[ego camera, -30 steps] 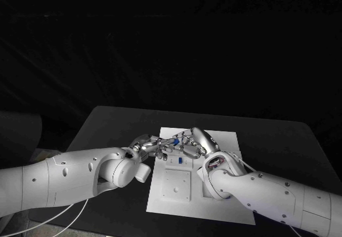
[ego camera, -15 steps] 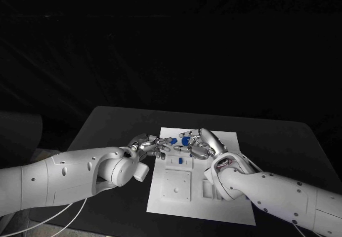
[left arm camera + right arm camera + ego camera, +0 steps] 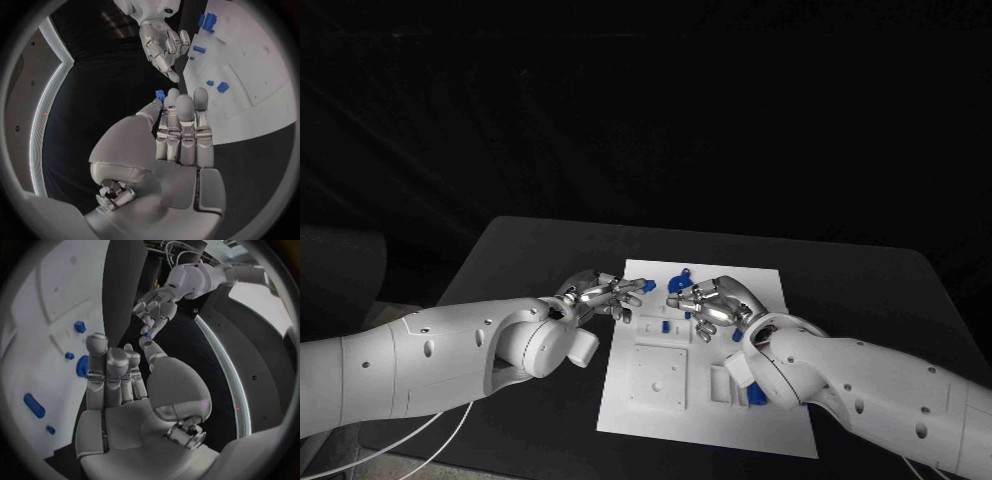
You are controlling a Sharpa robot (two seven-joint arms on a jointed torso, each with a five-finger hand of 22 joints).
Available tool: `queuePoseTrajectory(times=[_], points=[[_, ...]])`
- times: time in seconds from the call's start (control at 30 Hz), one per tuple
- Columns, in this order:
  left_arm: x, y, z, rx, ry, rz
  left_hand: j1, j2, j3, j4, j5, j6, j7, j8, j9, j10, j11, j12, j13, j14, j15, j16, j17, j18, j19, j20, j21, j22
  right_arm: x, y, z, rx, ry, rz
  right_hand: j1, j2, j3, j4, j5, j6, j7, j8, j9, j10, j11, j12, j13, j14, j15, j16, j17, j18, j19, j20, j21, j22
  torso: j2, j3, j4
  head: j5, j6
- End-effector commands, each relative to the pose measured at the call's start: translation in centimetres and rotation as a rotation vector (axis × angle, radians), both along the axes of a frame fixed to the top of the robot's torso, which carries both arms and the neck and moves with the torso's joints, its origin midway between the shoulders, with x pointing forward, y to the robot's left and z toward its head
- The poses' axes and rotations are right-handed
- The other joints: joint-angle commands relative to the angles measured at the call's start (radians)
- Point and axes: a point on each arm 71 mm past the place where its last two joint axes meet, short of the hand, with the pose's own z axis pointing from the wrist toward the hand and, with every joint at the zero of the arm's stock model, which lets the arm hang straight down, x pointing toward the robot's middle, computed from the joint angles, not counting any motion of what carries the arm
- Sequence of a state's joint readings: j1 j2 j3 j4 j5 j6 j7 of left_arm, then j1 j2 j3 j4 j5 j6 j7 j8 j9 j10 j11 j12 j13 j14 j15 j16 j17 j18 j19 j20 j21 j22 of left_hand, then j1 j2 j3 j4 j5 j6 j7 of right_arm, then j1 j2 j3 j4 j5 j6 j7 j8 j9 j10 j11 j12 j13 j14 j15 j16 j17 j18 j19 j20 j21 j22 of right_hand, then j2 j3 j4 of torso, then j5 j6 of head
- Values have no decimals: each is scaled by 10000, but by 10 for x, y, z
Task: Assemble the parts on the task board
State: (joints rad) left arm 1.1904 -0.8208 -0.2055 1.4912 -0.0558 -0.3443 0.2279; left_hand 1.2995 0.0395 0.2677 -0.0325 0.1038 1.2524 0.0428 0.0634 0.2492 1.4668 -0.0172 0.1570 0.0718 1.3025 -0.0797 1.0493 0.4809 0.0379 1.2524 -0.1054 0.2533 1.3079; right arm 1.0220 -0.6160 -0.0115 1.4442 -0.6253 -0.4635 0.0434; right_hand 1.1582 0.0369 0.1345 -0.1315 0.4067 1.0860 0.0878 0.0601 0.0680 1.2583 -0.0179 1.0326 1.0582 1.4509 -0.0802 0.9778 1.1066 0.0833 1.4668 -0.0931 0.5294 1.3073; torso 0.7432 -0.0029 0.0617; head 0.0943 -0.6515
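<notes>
The left robot hand [image 3: 603, 297] pinched a small blue part [image 3: 160, 95] at its fingertips above the far left corner of the white task board [image 3: 668, 415] on the black bench [image 3: 862, 290]. The right robot hand [image 3: 711, 303] hovered just beside it, fingers apart, holding nothing. Other blue parts [image 3: 682, 281] lay on the board's far end.

Right hand [image 3: 711, 303] now apart from left hand [image 3: 600, 296]

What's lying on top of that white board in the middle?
On the task board lie small blue parts, with another near the right arm. The right robot hand and arm cover some of the board, hiding whatever sits beneath.
</notes>
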Motion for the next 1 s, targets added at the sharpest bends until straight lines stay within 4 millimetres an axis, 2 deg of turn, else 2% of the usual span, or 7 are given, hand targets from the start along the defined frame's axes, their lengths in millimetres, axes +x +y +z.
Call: queuePoseTrajectory(times=[0.03,0.17,0.27,0.47,0.7,0.8,1.0], points=[[0,-2,3,105,-384,-177,28,54,966,-999,50,60,-4,58,10,414,-79,4,5,-10,-63,64,-3,-59,-94,1,65,186,-6,6,-11,1228,2689,169,-240,-82,525,-74,98,116,-1,24,-4,77,7,52,71,47,-14,58,46,-21,414,-76,65,693,9,-2,9,-15,-15],[0,-3,3,141,-420,-214,28,54,966,-999,50,60,-4,58,10,414,-79,4,5,-10,-63,64,-3,-59,-94,1,65,186,-7,8,-14,1509,3450,-66,-398,-215,833,-44,609,274,-49,33,49,80,-22,5,115,49,-34,38,75,-43,388,-95,100,688,1,-7,14,-18,-26],[0,-4,3,181,-449,-229,30,55,967,-1000,51,57,-2,57,12,416,-80,2,5,-10,-61,66,-4,-55,-98,3,81,186,-7,8,-15,1691,3752,-210,-491,-309,763,19,655,223,-36,28,60,85,-13,-10,122,43,-31,18,75,-52,375,-98,75,679,2,-13,12,-10,-39],[1,-5,3,353,-577,-287,35,56,969,-1003,51,56,-2,57,13,416,-84,2,6,-6,-61,68,-5,-51,-97,3,90,185,-8,11,-15,2440,4191,-344,-510,-502,8,289,572,-215,86,38,48,-9,81,-133,93,-5,19,-90,49,-31,319,-64,-42,647,7,-11,12,0,-49],[1,-7,4,577,-795,-451,35,56,969,-1003,51,56,-2,57,13,416,-84,2,6,-6,-61,68,-5,-51,-97,3,90,185,-6,15,-12,3225,4176,-689,-170,-398,-1062,461,338,-834,250,32,17,-189,203,-191,31,-72,119,-169,12,94,263,58,-251,618,2,-3,17,-3,-42],[1,-7,4,677,-894,-511,35,56,969,-1003,51,56,-2,57,13,416,-84,2,6,-6,-61,68,-5,-51,-97,3,90,185,-6,18,-11,3413,4142,-744,-94,-331,-1309,455,73,-848,251,32,21,-200,211,-180,8,-80,125,-175,2,106,260,68,-275,616,-1,-1,15,-6,-38],[1,-8,5,906,-1056,-550,46,55,975,-1010,64,54,5,58,16,415,-85,-8,5,0,-57,70,-11,-39,-98,7,127,185,-6,23,-8,3704,3982,-757,55,-168,-1661,324,35,-770,237,36,24,-211,202,-126,-23,-89,122,-178,-23,93,254,65,-268,625,5,-2,19,-1,-42]])
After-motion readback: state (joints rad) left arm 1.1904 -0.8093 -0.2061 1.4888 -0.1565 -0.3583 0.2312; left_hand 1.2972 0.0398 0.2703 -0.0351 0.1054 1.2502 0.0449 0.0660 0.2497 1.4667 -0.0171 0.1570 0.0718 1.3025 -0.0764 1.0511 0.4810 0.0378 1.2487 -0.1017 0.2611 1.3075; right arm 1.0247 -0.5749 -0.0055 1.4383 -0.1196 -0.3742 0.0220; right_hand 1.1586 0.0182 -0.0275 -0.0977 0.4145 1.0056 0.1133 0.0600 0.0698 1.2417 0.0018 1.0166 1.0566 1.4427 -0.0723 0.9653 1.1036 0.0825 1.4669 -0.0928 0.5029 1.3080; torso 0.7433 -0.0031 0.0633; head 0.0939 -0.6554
